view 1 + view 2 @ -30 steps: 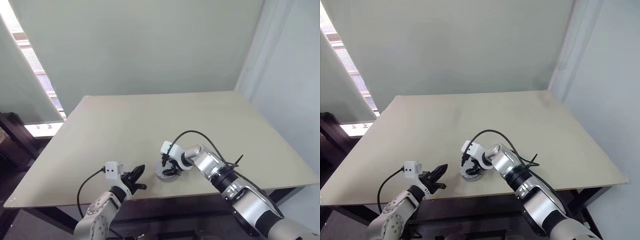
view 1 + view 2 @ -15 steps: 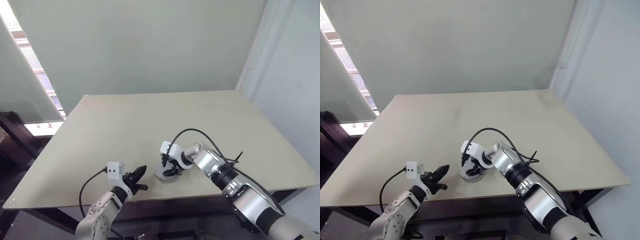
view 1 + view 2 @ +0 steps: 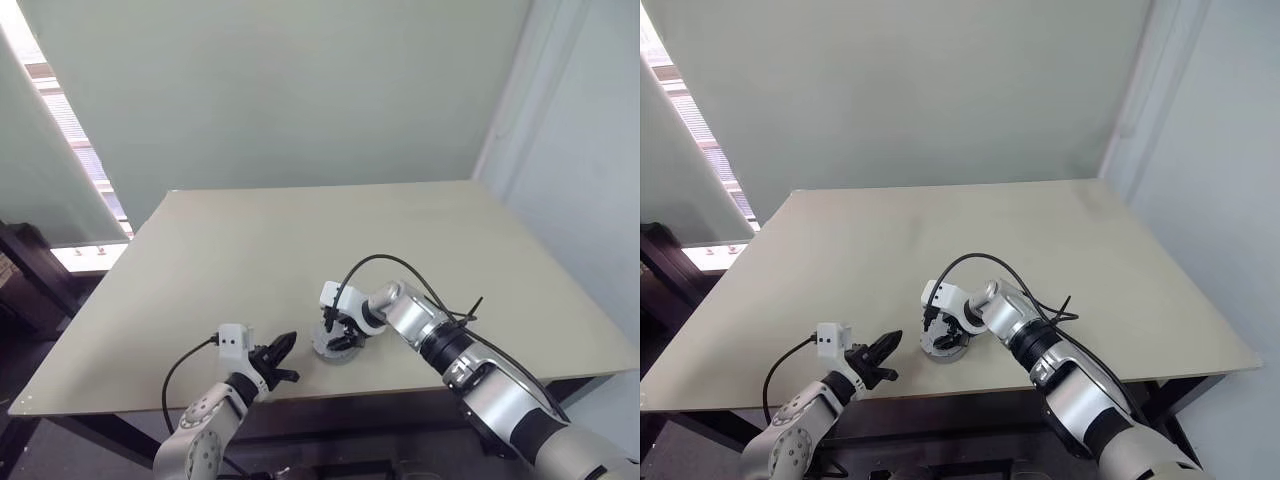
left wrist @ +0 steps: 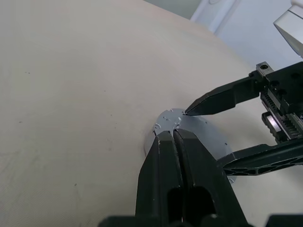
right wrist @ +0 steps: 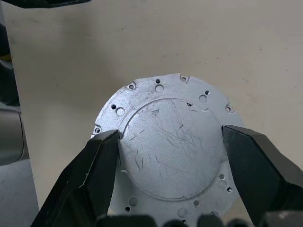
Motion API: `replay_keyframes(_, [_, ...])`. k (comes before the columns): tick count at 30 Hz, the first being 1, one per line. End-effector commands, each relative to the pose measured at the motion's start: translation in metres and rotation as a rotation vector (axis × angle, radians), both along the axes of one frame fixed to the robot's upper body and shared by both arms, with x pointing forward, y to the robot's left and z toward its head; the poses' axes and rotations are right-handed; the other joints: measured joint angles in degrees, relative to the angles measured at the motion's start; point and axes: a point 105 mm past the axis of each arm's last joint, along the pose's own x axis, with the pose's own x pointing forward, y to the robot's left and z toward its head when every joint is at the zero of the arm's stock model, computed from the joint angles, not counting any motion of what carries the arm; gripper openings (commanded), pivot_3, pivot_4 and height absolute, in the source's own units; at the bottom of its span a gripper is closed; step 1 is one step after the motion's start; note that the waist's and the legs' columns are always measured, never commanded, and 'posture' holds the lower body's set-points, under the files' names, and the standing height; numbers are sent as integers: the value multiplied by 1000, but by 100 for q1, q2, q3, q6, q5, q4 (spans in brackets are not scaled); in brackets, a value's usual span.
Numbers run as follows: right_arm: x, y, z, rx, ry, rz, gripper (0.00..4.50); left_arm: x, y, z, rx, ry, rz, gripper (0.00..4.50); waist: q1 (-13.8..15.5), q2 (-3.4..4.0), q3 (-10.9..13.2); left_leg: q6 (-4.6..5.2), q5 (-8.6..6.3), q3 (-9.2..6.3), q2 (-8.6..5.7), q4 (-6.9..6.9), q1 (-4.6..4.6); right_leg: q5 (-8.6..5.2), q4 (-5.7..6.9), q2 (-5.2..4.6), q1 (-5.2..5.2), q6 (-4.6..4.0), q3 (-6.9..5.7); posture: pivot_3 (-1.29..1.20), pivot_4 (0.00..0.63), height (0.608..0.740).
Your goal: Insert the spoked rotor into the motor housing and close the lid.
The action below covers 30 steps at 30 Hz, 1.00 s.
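A round grey metal disc (image 5: 170, 156) lies flat on the table, with a raised, scratched middle and small holes around its rim. I cannot tell whether it is the lid or the motor housing. The spoked rotor is out of view. My right gripper (image 5: 170, 132) points down over the disc (image 3: 335, 351), and its fingertips (image 5: 111, 142) press against opposite sides of the raised middle. My left gripper (image 4: 174, 135) is shut and empty. It hovers near the table's front edge, just left of the disc (image 4: 203, 137), with its tips (image 3: 284, 352) pointing at it.
The beige table (image 3: 300, 240) stretches far behind the disc. Its front edge (image 3: 150, 398) runs just under my left gripper. The right arm's black cable (image 3: 385, 265) loops above the disc. A pale wall stands beyond the far edge.
My right wrist has turned slightly while staying over the disc. The left gripper has moved slightly right, toward the disc, and the disc stays where it was.
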Motion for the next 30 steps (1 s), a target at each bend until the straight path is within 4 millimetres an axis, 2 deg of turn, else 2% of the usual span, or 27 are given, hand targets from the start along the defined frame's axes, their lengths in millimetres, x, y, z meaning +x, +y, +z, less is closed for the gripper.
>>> replay_keyframes(1, [1, -30, -29, -156, 12, -66, 3259, 5, -2, 12, 4, -52, -16, 0, -1, 0, 0, 0, 0, 0, 0, 0, -3, 0, 0, 0, -3, 0, 0, 0, 0, 740])
replay_keyframes(6, [-1, -30, -33, -175, 8, -58, 3259, 5, -2, 13, 4, -51, -22, 0, 0, 1, -1, 0, 0, -4, 0, -2, -41, 0, 6, 2, -47, 0, -3, 0, 0, 740])
replay_keyframes(17, [-1, -30, -35, -184, 7, -53, 3259, 8, -5, 10, 24, -46, -34, 0, 2, 3, -1, 0, 0, -3, 0, -1, -40, 0, 11, 3, -51, 0, -1, 0, 0, 740])
replay_keyframes(22, [-2, -30, -35, -176, 17, -58, 3259, 15, -15, 1, 85, -23, -59, 0, 2, 5, -2, 0, 0, -3, -1, -2, -40, 0, 12, 4, -50, 0, -1, 0, 0, 740])
replay_keyframes(30, [-4, -30, -35, -169, 25, -66, 3259, 23, -26, -26, 202, 41, -99, 0, 2, 10, -8, 1, 1, -3, -1, -2, -35, 1, 20, 10, -50, 0, 3, 0, 0, 740])
